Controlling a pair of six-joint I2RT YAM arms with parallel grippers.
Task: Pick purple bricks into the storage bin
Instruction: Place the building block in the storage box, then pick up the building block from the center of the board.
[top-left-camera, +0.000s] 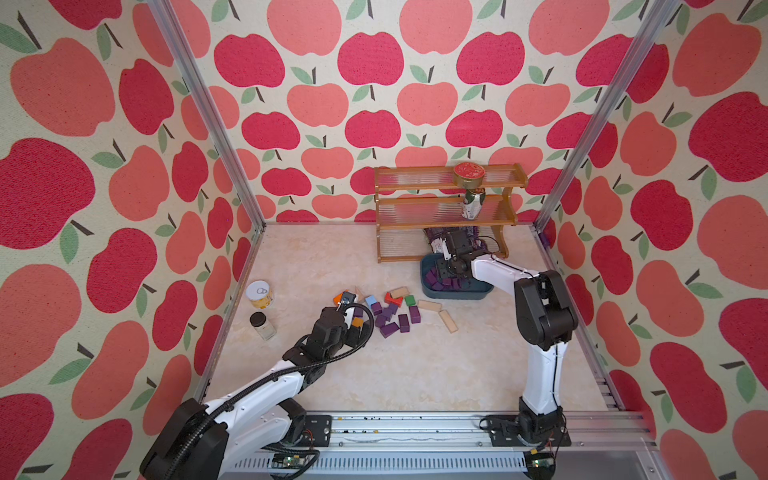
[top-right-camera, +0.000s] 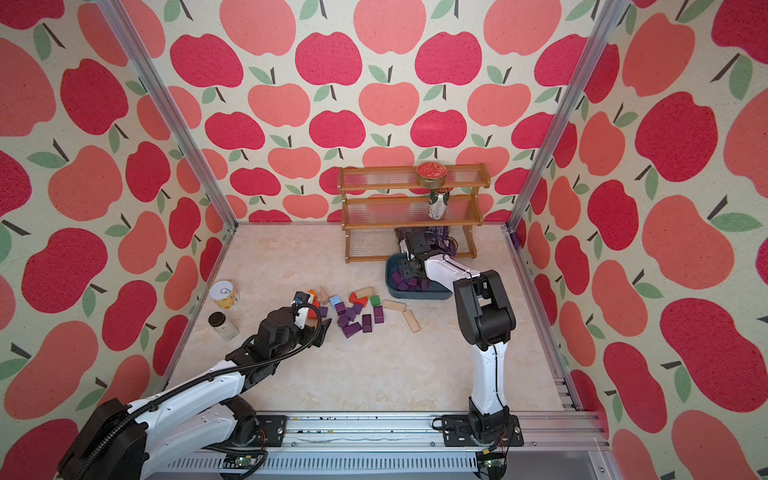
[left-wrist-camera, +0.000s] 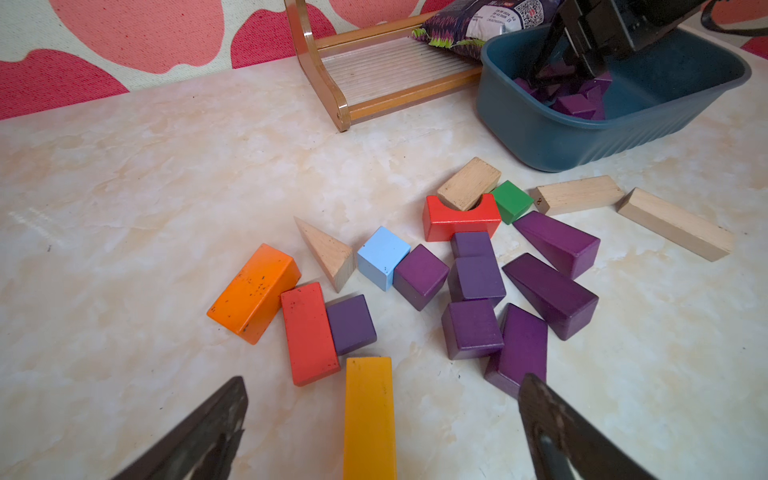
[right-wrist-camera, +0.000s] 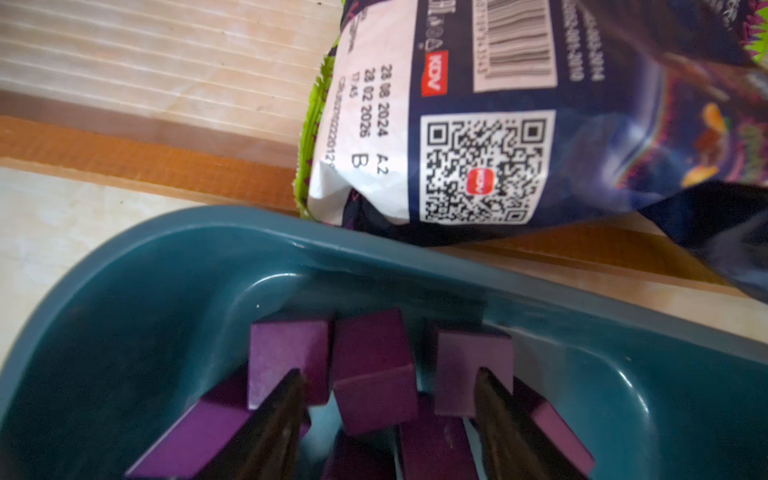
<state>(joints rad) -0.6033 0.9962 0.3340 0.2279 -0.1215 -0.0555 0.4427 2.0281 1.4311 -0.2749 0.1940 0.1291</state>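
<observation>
Several purple bricks (top-left-camera: 395, 320) (top-right-camera: 357, 322) (left-wrist-camera: 473, 278) lie mixed with coloured blocks mid-table. The teal storage bin (top-left-camera: 457, 296) (top-right-camera: 419, 296) (left-wrist-camera: 582, 141) (right-wrist-camera: 166, 270) stands in front of the rack and holds more purple bricks (top-left-camera: 446, 284). My right gripper (top-left-camera: 442, 274) (right-wrist-camera: 388, 373) reaches down into the bin, open. A blurred purple brick (right-wrist-camera: 374, 365) sits loose between its fingers, with a gap on each side. My left gripper (top-left-camera: 347, 300) (left-wrist-camera: 383, 379) hangs wide open over the near-left end of the pile, above a yellow block (left-wrist-camera: 370, 415), holding nothing.
A wooden rack (top-left-camera: 444, 208) stands at the back with a red-lidded tin (top-left-camera: 468, 173), a drink can (top-left-camera: 473, 205) and a snack bag (right-wrist-camera: 498, 124). A tin can (top-left-camera: 259, 294) and a glass jar (top-left-camera: 262, 326) stand by the left wall. Tan blocks (left-wrist-camera: 673, 224) lie near the bin.
</observation>
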